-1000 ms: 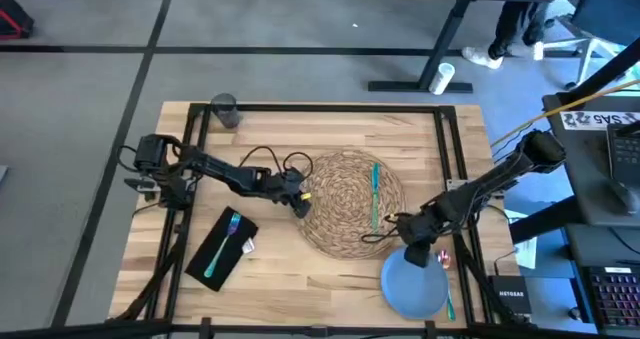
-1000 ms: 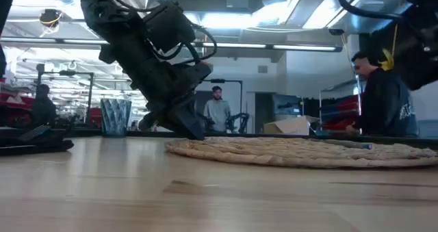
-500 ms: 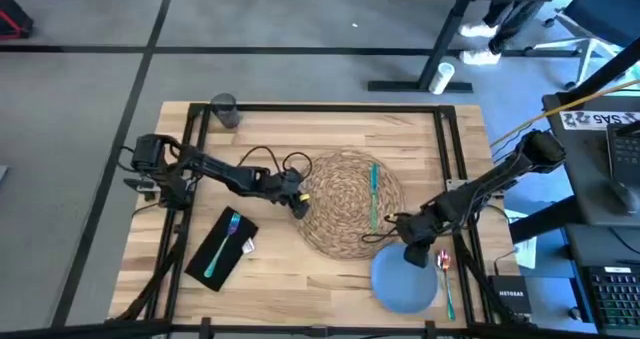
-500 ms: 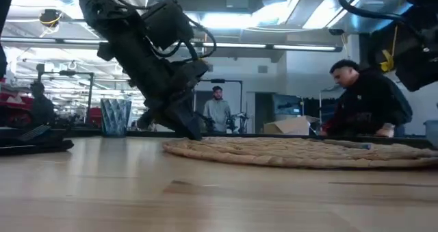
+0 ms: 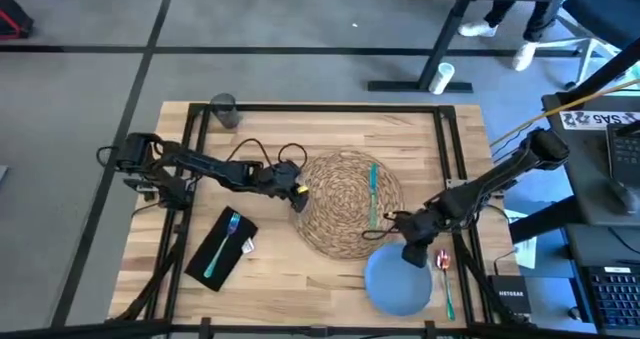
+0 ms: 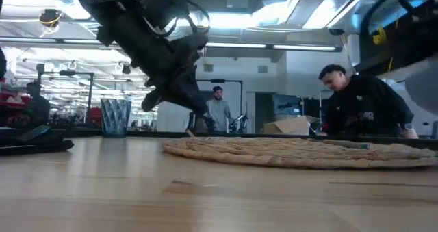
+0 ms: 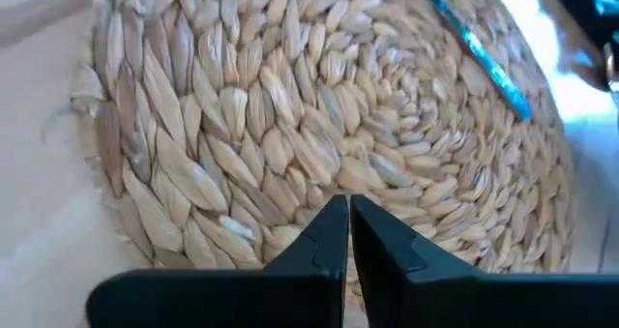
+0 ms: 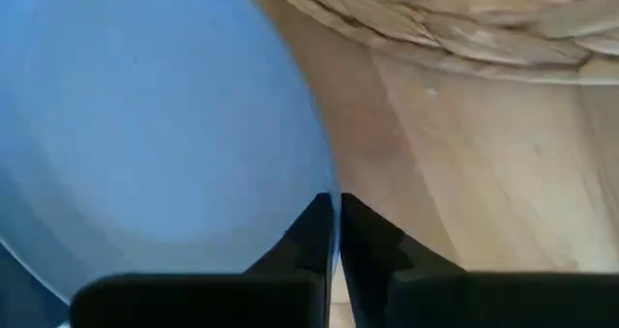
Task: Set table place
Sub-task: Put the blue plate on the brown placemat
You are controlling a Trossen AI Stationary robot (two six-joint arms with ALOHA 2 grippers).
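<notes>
— Placemat (image 5: 348, 201), round, woven straw: where on the table (image 5: 300, 129)?
— Middle of the tabletop. One teal utensil (image 5: 374, 191) lies on its right half, lengthwise toward the far edge.
— Plate (image 5: 397, 279), blue?
— Near the front right corner, off the placemat, just beside its rim. Right gripper (image 5: 411, 256) is pinched closed on the plate's far rim; the right wrist view shows both fingers (image 8: 308, 239) meeting over the blue edge.
— Left gripper (image 5: 300, 201)?
— At the placemat's left edge, fingers drawn together with only a hairline gap, holding nothing; raised clear of the mat in the low view.
— Napkin (image 5: 222, 248), black?
— Toward the front left corner, lying slantwise, a teal fork (image 5: 223, 244) on top.
— Remaining pieces?
— Grey glass (image 5: 224, 109) at the far left corner. A teal-handled spoon with a copper-pink bowl (image 5: 449, 297) along the right edge, beside the plate.
— Beyond the table?
— Person (image 6: 363, 105) in dark clothing.
</notes>
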